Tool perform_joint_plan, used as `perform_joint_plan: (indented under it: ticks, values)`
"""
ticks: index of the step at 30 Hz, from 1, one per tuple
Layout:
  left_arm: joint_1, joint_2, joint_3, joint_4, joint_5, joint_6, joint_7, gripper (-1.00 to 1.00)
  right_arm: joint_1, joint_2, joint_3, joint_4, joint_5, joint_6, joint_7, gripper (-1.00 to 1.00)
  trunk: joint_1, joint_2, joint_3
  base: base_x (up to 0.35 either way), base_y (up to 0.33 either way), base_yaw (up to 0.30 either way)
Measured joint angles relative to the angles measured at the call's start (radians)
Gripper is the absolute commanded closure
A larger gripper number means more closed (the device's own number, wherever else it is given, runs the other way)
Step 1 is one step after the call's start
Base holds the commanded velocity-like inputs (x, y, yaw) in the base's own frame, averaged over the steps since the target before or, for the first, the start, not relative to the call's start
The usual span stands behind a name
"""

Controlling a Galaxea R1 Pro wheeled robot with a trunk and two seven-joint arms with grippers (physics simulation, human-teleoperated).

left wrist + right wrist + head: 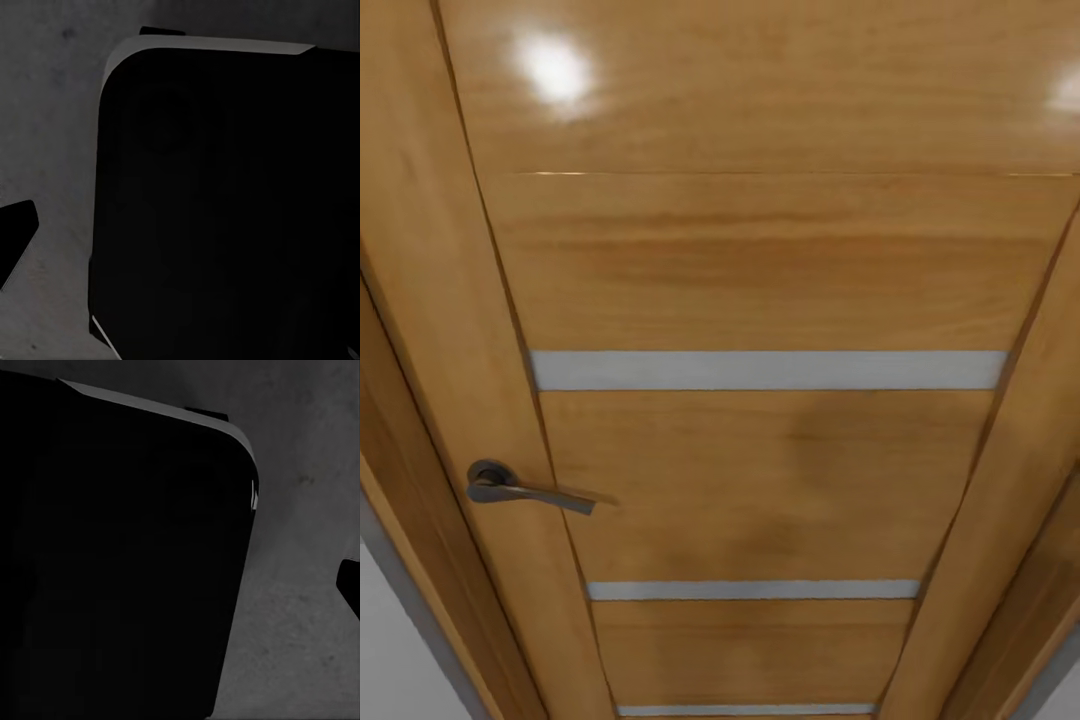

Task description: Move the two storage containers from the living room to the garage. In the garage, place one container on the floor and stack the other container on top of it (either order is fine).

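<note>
Close on a glossy wooden door (760,300) with pale horizontal strips and a dark lever handle (525,487) at lower left; dark grey speckled floor (45,112) beside black robot bodywork (225,210); containers unseen, jaw state impossible to tell; likely light, thin-walled bins, best gripped at the rim.

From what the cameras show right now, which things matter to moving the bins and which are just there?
Part of the job:
- dark grey floor, rough and speckled, under both wrist cameras

Just there:
- wooden door, seen close up by the head camera
- door handle
- robot's dark base
</note>
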Motion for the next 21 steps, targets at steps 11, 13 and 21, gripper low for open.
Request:
perform_joint_plan:
  ticks: [11, 13, 21]
  values:
    - [0.000, 0.000, 0.000, 0.000, 0.000, -0.001, 0.000, -1.00, 0.000, -0.002, 0.003, 0.000, 0.000, 0.001, -0.001, -1.00, 0.000, 0.000, 0.000, 0.000, 0.000, -0.079]
    - [0.000, 0.000, 0.000, 0.000, 0.000, -0.001, 0.000, -1.00, 0.000, -0.002, 0.003, 0.000, 0.000, 0.001, -0.001, -1.00, 0.000, 0.000, 0.000, 0.000, 0.000, -0.003]
    - [-0.001, 0.003, 0.001, -0.001, 0.000, 0.001, -0.003, -1.00, 0.016, -0.025, 0.042, -0.037, 0.012, -0.007, -0.040, -1.00, 0.000, 0.000, 0.000, 0.000, 0.000, 0.000]
